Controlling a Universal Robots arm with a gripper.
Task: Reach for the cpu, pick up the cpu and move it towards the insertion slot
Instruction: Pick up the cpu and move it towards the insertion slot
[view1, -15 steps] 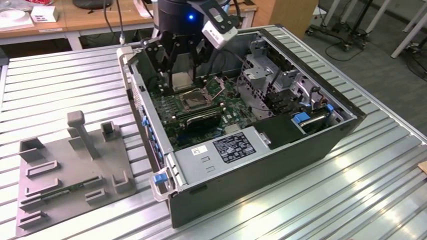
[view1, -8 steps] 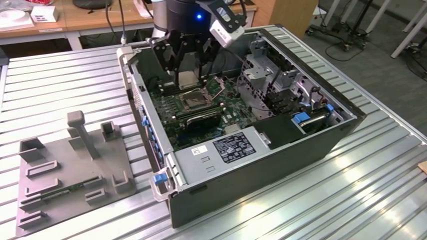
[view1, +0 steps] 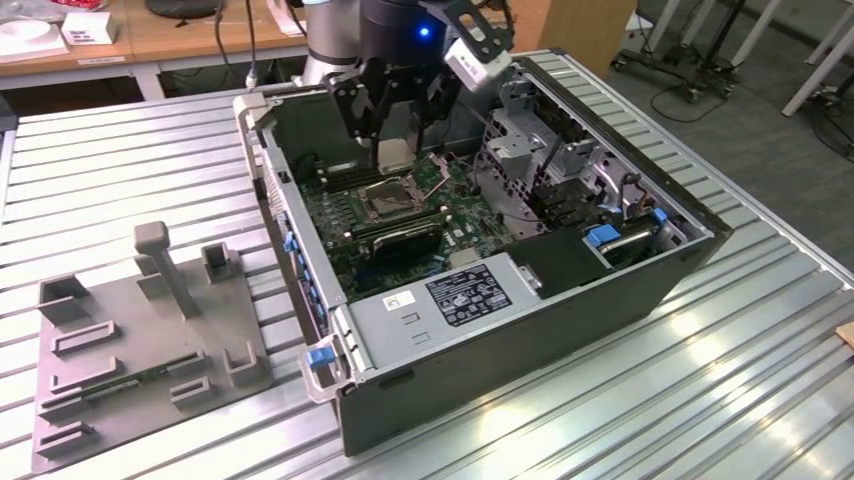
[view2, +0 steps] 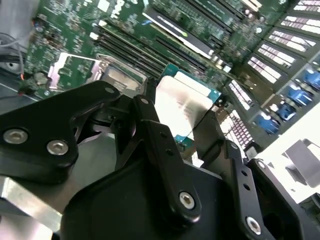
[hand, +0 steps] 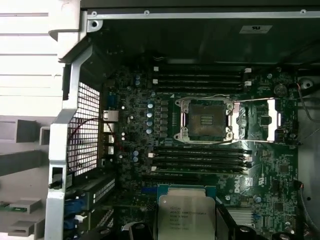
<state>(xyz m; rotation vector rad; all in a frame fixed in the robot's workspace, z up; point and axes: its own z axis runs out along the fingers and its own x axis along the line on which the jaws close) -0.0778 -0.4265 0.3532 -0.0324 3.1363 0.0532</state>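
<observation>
The cpu (view2: 184, 102) sits clamped between the two black fingers (view2: 161, 145) of the gripper (view1: 395, 150), its pale silvery top and green edge showing between them in the second wrist view; in the first wrist view the same chip (hand: 186, 212) appears held just beyond the fingers, lifted clear of the board beneath. In the exterior view it shows as a small pale square (view1: 395, 153) at the fingertips, hanging above the motherboard (view1: 400, 215) inside the open computer case (view1: 534, 330). The insertion slot (hand: 206, 120), a square dark-centred socket with a silvery frame, lies on the board below and ahead of the fingers, apart from the chip; its metal retention plate (hand: 260, 120) is folded open beside it. In the exterior view the socket (view1: 387, 200) is just beneath the held chip, with a gap between them. Long black memory slots (hand: 200, 157) run between the socket and the spot under the fingers, and another set (hand: 200, 77) runs on the socket's far side. Outward from the fingers, a grey power supply box (view1: 461, 295) fills the case's near end, and a grey fixture plate (view1: 134, 340) rests on the ribbed metal table (view1: 667, 400), well apart from the gripper on the exterior view's left.
</observation>
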